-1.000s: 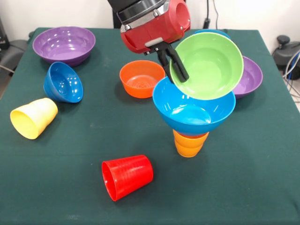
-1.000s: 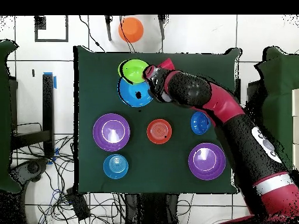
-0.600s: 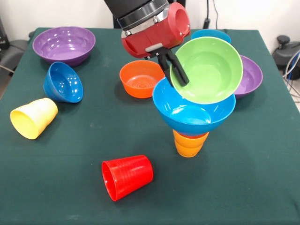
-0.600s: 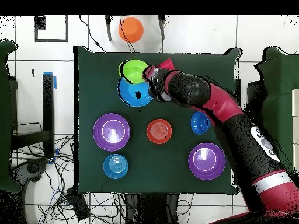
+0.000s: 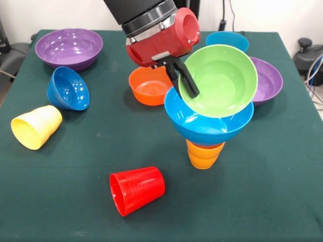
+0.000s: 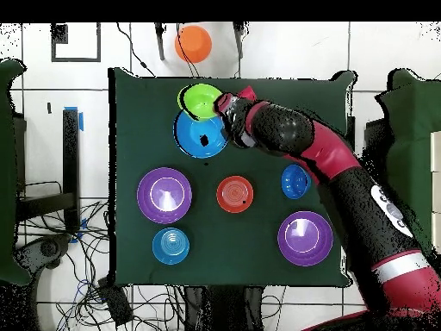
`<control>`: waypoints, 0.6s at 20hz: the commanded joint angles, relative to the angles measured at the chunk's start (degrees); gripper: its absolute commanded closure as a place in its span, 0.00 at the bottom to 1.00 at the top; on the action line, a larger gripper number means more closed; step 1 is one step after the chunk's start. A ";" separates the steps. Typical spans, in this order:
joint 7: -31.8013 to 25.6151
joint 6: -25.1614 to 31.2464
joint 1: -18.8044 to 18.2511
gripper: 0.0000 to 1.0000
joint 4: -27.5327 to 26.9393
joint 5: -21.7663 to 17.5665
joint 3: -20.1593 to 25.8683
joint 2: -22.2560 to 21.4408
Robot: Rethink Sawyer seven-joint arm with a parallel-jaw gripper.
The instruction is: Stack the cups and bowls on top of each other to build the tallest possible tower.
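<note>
My gripper (image 5: 184,80) is shut on the near-left rim of the green bowl (image 5: 218,80), one finger inside it and one outside. The bowl hangs tilted, its opening facing the camera, just above the large blue bowl (image 5: 209,125). That blue bowl sits upright on the orange cup (image 5: 203,154), forming a short tower. From above, the green bowl (image 6: 200,101) overlaps the far edge of the blue bowl (image 6: 200,136), with the gripper (image 6: 222,109) beside them. The red cup (image 5: 137,189) and the yellow cup (image 5: 36,126) lie on their sides.
An orange bowl (image 5: 151,84) stands just behind the tower. A dark blue bowl (image 5: 68,89) lies tipped at the left. Purple bowls sit at the back left (image 5: 69,48) and at the right (image 5: 267,80). A cyan bowl (image 5: 227,39) is at the back.
The gripper has carried the green bowl a little to the left and down in the front view, closer over the blue bowl. The other things have not moved.
</note>
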 commanded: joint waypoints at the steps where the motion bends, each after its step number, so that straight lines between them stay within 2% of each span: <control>1: -10.26 5.80 0.74 1.00 -4.26 -5.21 0.22 2.41; 12: -10.94 5.22 0.57 1.00 -4.90 -5.90 0.21 3.20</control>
